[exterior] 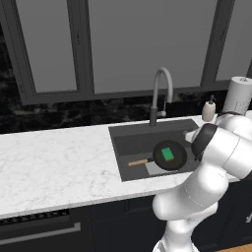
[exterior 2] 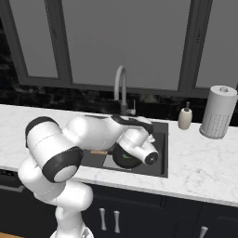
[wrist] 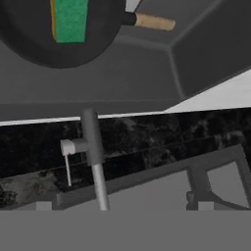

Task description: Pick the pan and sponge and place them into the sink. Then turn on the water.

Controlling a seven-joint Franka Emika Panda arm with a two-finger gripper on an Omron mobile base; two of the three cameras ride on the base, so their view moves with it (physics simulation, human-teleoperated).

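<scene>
So the pan [exterior: 170,155] is sitting in the sink [exterior: 129,135], wooden handle pointing away from the faucet [exterior: 161,91] side; the sponge [exterior: 168,154] lies flat inside the pan; faucet stands at the sink's back edge; the white arm reaches over the basin near it; can't actually see the fingers, though they seem spread wide, gripping nothing.

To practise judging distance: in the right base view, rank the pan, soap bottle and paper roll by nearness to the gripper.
1. Pan, in the sink, just below the gripper.
2. Soap bottle, on the counter right of the sink.
3. Paper roll, far right.
</scene>
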